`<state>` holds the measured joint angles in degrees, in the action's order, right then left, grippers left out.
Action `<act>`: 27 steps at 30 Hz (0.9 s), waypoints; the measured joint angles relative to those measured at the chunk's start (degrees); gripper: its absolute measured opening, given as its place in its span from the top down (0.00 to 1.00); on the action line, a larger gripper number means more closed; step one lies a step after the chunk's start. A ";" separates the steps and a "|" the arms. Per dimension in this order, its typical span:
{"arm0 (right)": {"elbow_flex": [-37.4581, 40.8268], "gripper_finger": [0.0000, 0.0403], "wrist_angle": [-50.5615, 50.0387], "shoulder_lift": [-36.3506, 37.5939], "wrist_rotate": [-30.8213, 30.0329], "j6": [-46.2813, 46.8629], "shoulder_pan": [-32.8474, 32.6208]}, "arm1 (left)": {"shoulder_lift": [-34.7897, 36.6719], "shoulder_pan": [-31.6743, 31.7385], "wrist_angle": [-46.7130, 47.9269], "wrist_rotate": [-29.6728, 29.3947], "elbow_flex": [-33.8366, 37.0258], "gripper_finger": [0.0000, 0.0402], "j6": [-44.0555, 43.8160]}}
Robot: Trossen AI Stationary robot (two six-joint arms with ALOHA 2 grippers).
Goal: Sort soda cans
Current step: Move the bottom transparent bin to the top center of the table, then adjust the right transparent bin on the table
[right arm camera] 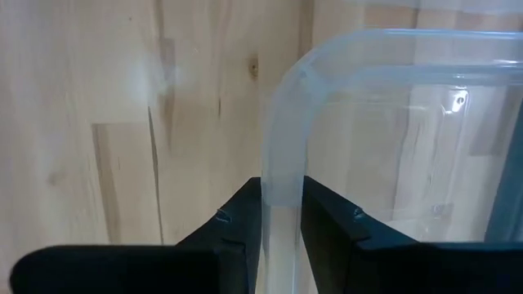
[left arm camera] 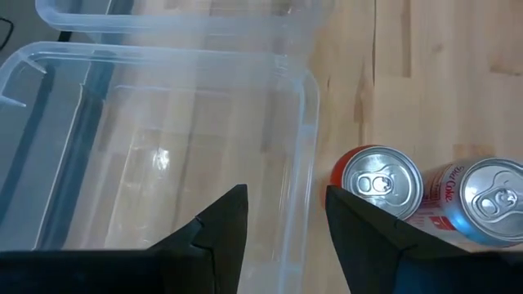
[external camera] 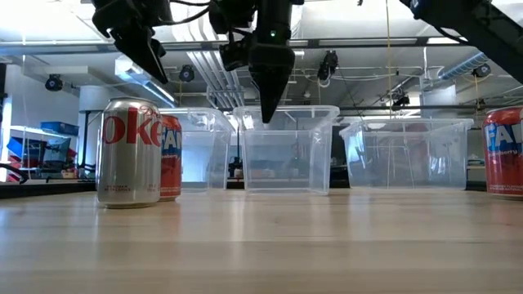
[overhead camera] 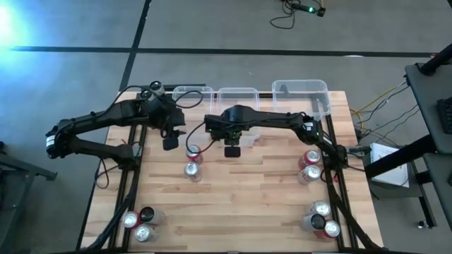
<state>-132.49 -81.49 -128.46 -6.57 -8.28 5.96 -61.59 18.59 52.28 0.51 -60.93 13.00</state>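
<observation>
Right claw (right arm camera: 280,220) clenched on middle bin (right arm camera: 392,122) wall; left claw (left arm camera: 286,224) released, empty, red can (left arm camera: 377,181) and silver can (left arm camera: 490,200) just beside. Risk: bin drags, cans topple on desk (overhead camera: 247,190).

- In my low view a red can (external camera: 506,152), far off beside the right end effector (external camera: 267,110), is cut by the frame edge.
- A second red can (external camera: 170,157) hides mostly behind the silver can (external camera: 129,152).
- In my left wrist view, the same silver can (left arm camera: 493,202) beside the left end effector (left arm camera: 287,224) runs off-frame.

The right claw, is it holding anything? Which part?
The right claw seems to pinch the middle clear bin by its thin wall, near a corner. It holds no can.
</observation>
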 joint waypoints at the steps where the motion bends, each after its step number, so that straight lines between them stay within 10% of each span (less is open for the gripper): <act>1: 0.00 0.80 0.31 0.00 0.00 -0.01 0.06 | 0.03 0.00 0.07 0.00 0.00 0.62 -0.06; 27: -1.38 0.56 -1.42 4.83 0.76 -3.72 -0.84 | 0.76 0.00 0.47 0.08 0.00 0.62 -1.69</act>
<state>-133.86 -82.91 -123.63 -5.80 -12.00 5.13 -60.82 18.59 52.75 0.59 -60.93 11.31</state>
